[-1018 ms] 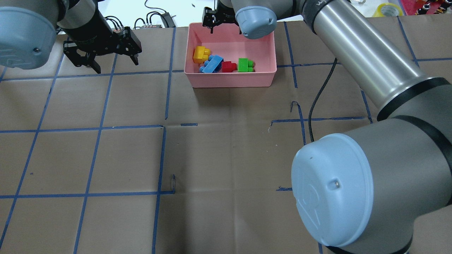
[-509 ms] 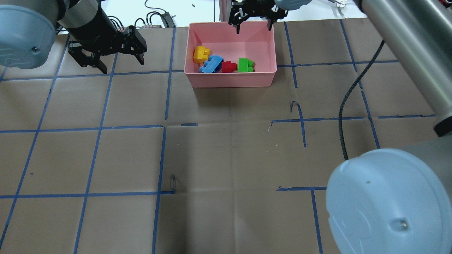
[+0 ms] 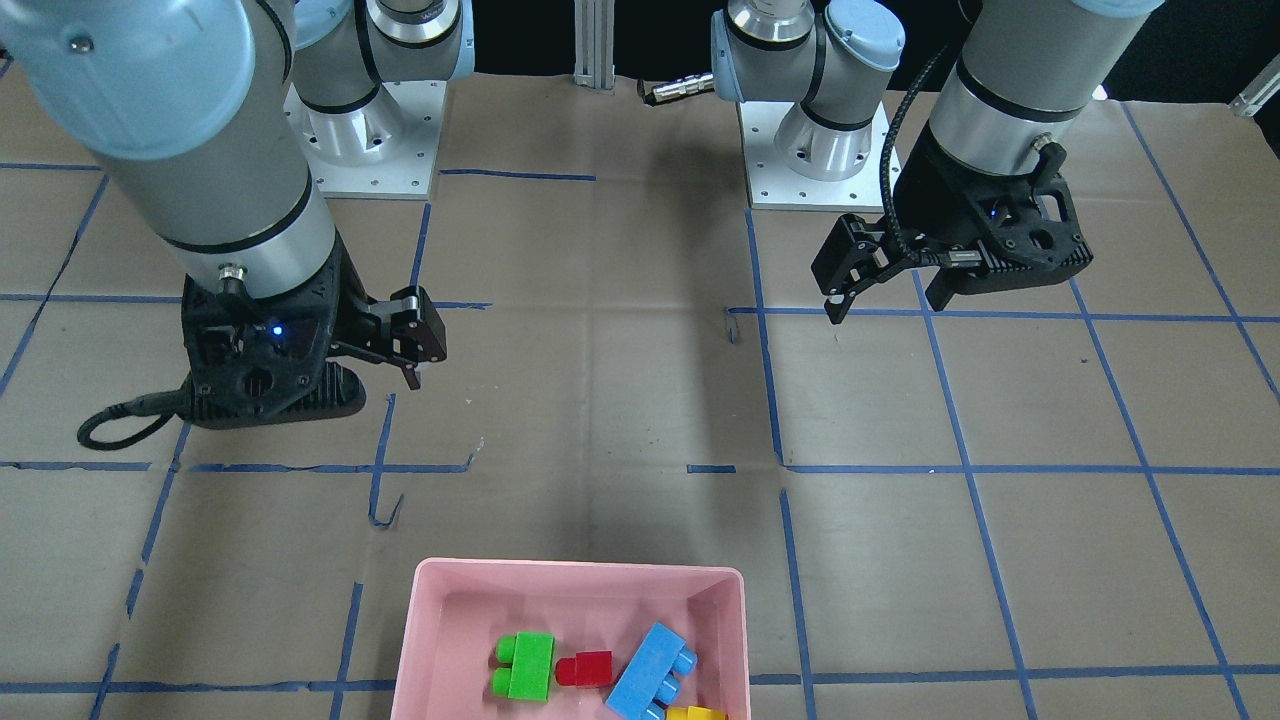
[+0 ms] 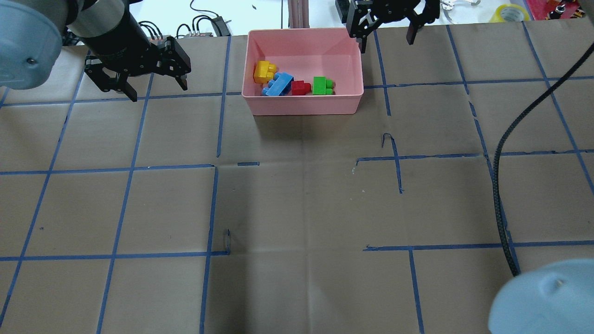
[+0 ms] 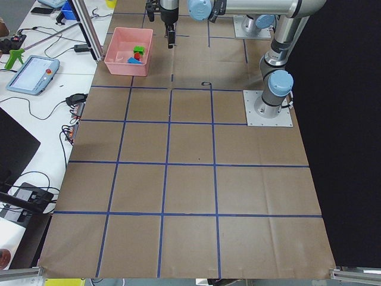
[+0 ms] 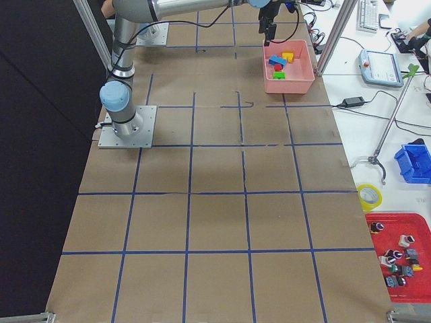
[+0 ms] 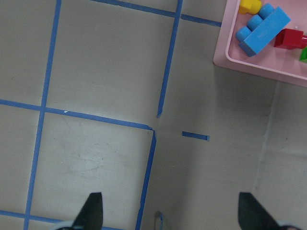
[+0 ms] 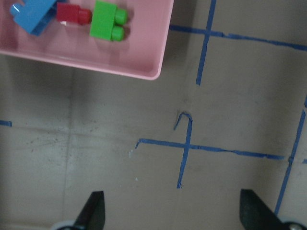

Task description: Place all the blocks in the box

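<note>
6 downward views, all sharing box (image 4: 304, 105)

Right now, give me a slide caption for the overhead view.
All four blocks in the box; left claw and right claw open and empty outside it.

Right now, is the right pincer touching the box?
Apart. The front-facing view shows the right pincer hanging open above bare table, with a wide stretch of table between it and the box.
</note>
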`<action>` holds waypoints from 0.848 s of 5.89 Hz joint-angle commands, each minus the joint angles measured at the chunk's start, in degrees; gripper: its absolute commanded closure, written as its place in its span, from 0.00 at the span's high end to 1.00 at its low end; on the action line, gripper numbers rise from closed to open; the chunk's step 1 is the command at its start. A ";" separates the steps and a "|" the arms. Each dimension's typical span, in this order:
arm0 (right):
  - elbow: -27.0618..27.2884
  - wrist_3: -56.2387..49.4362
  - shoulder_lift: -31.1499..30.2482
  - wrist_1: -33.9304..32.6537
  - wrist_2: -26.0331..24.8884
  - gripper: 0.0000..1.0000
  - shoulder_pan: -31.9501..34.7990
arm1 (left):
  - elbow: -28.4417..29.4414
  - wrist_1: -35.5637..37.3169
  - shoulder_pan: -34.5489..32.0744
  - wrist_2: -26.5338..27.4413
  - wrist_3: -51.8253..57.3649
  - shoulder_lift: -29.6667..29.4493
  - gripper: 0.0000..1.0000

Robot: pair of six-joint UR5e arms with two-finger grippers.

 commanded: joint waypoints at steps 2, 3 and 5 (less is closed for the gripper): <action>21.03 0.31 -17.29 -4.02 0.01 1.00 -0.56 | 0.15 -0.38 -0.09 0.42 0.03 0.26 0.98; 25.18 0.30 -19.43 -5.72 -0.26 1.00 -0.48 | 0.15 -0.47 -0.61 0.42 2.29 0.26 0.98; 27.41 0.48 -22.68 -5.65 -0.34 1.00 -2.13 | 0.24 -0.39 -2.02 2.79 5.99 -0.09 0.98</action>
